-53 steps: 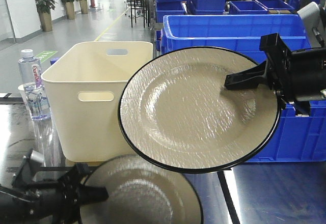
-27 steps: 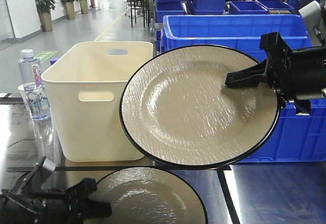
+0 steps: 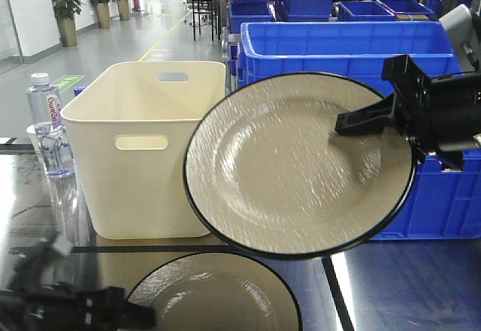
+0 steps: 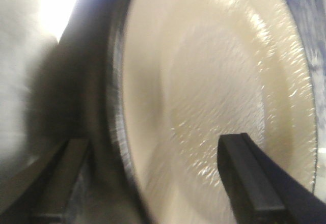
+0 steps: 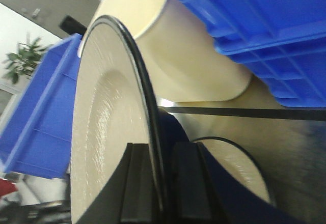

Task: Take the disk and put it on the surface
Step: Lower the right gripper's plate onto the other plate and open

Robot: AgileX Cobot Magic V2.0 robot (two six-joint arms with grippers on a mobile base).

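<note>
**One disk down, one aloft**

The glossy grey surface (image 3: 406, 286) runs across the bottom of the front view, crossed by black tape lines. Behind it a blue crate (image 3: 338, 45) sits at 1 o'clock and a cream tub (image 3: 143, 165) at 10 o'clock.

The disk (image 3: 293, 169) fills the centre, tipped nearly upright with its face to the camera, well above the tabletop. Over the past second it has drifted only slightly toward 3 o'clock, so its placement is yet to come. On top of the disk at 6 o'clock looks the likeliest spot.

At 6 o'clock a second disk (image 3: 218, 297) has sunk lower in the frame and now appears to lie flat on the surface — that delivery looks done.

The right gripper (image 3: 347, 126) holds the raised disk near its 2 o'clock edge. Its wrist view shows the jaws pinched tight on the black rim.

The left gripper (image 3: 135, 316), at 7 o'clock, has dropped with the second disk and is smeared by motion. Its wrist view shows the fingers (image 4: 252, 183) spread wide with the rim passing loosely between them — released, it seems, but not yet drawn clear.

A water bottle (image 3: 46, 124) stands at 9 o'clock.
</note>
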